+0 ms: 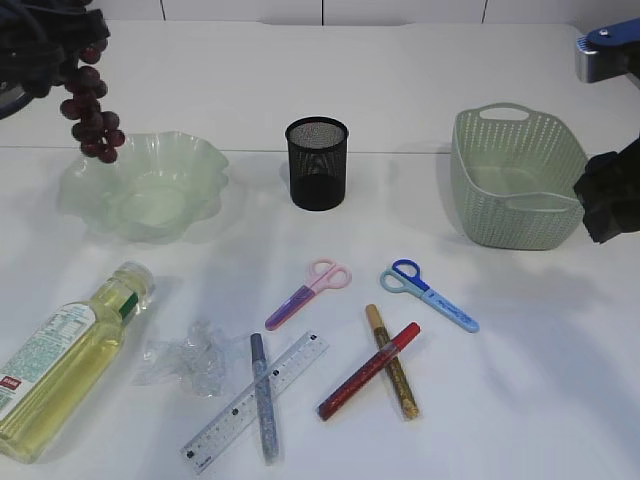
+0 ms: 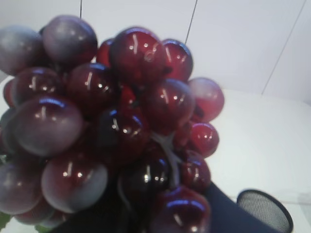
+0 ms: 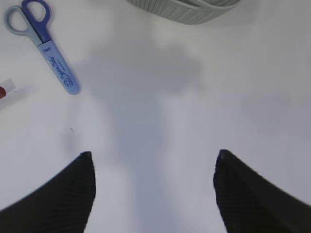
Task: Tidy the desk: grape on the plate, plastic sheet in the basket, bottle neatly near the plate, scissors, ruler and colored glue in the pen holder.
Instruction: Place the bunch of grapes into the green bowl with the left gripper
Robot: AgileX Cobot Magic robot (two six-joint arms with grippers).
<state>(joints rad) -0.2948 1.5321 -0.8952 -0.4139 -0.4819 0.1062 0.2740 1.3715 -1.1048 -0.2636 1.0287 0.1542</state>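
My left gripper point(image 1: 62, 50) is shut on a dark red grape bunch point(image 1: 92, 115), which hangs above the left rim of the pale green plate point(image 1: 205, 165); the grape point(image 2: 121, 121) fills the left wrist view. My right gripper point(image 3: 153, 158) is open over bare table, at the exterior view's right edge beside the green basket point(image 1: 515, 180). The bottle point(image 1: 60, 360) lies at front left. The crumpled plastic sheet point(image 1: 190, 360), clear ruler point(image 1: 255, 400), pink scissors point(image 1: 310, 290), blue scissors point(image 1: 428, 294) and red point(image 1: 368, 370), gold point(image 1: 390, 360) and silver point(image 1: 263, 395) glue pens lie in front of the black mesh pen holder point(image 1: 317, 162).
The blue scissors point(image 3: 43, 43) and the basket rim point(image 3: 184, 9) show in the right wrist view. The blue and grey part at the far right corner is my right arm.
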